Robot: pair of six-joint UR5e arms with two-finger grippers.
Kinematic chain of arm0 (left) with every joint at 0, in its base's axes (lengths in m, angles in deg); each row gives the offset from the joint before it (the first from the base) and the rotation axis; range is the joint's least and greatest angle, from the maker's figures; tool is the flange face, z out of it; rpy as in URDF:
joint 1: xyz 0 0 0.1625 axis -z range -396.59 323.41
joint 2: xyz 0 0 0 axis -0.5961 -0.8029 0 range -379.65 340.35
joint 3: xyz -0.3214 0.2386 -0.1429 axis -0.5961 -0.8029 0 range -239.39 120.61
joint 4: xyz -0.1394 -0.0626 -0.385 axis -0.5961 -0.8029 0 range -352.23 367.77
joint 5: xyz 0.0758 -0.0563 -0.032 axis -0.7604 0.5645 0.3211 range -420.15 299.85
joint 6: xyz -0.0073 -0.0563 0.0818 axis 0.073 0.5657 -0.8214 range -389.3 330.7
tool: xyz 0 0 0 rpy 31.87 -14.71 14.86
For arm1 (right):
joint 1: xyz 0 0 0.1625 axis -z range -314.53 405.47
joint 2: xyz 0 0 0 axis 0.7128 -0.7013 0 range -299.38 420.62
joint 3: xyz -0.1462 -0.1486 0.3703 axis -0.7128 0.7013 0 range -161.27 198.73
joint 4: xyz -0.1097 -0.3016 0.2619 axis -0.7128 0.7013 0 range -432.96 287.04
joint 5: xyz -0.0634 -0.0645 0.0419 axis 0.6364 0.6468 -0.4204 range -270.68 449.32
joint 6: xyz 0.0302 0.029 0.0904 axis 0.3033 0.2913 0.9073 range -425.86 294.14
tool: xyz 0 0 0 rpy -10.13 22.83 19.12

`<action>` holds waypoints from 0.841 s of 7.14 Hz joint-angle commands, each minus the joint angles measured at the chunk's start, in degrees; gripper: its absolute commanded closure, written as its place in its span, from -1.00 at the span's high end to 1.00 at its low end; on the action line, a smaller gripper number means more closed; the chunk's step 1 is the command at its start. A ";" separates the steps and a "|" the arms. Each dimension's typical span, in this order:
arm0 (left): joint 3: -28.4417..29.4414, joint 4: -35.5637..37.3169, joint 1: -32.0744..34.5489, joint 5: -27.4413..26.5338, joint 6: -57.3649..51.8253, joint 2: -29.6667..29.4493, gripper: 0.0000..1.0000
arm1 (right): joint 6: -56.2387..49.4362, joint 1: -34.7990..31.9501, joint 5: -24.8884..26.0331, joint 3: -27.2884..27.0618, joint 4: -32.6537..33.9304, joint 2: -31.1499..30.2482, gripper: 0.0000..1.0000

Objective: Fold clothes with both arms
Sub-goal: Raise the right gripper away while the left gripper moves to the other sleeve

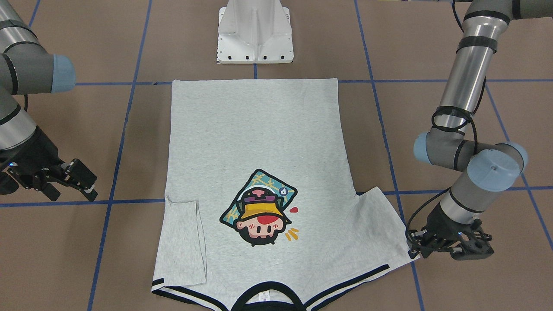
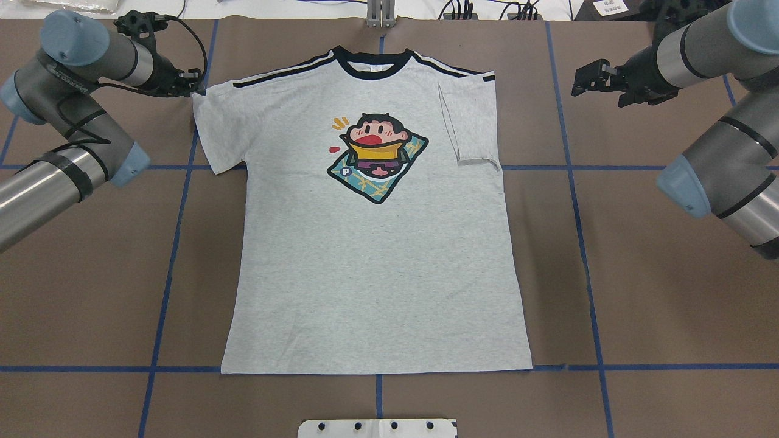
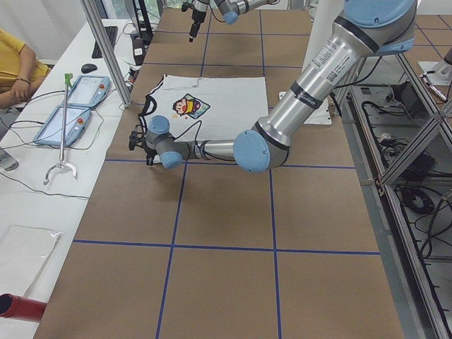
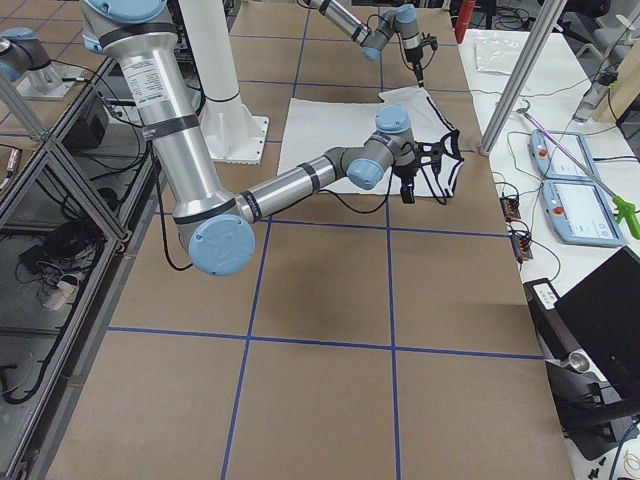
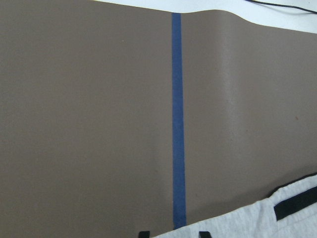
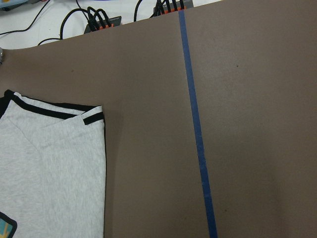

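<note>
The grey T-shirt [image 2: 377,267] lies flat on the table, print up, its collar [image 2: 372,61] at the far side. In the overhead view its right-hand sleeve [image 2: 471,125] is folded in over the body and its left-hand sleeve [image 2: 216,131] is spread out. My left gripper [image 2: 193,82] is low at the spread sleeve's outer shoulder corner. In the left wrist view its fingertips [image 5: 143,233] stand a little apart with the sleeve edge [image 5: 277,218] between them. My right gripper [image 2: 587,76] is open and empty over bare table, right of the folded sleeve.
The white pedestal [image 2: 377,427] stands at the near edge behind the shirt's hem. Blue tape lines [image 2: 578,213] cross the brown table. Cables and power strips [image 6: 104,22] lie past the far edge, and an operator's desk with tablets [image 3: 67,113] stands beyond it.
</note>
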 commanded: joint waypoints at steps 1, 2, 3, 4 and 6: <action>0.80 0.00 -0.11 -0.02 -0.13 0.07 -0.12 | 0.08 -0.06 0.18 0.00 0.00 0.00 0.99; 0.89 0.00 -0.11 0.07 -0.13 0.07 -0.16 | 0.09 0.03 0.18 0.00 0.00 0.00 0.99; 0.89 0.00 -0.20 0.24 -0.13 -0.01 -0.37 | 0.09 -0.06 0.18 0.00 0.00 -0.09 0.99; 0.98 0.00 -0.29 0.24 -0.48 -0.01 -0.65 | 0.17 -0.06 0.18 -0.08 -0.09 -0.09 0.99; 1.07 0.09 -0.29 0.24 -1.97 -0.01 -1.00 | 0.52 -0.06 0.18 -0.17 0.00 -0.09 0.99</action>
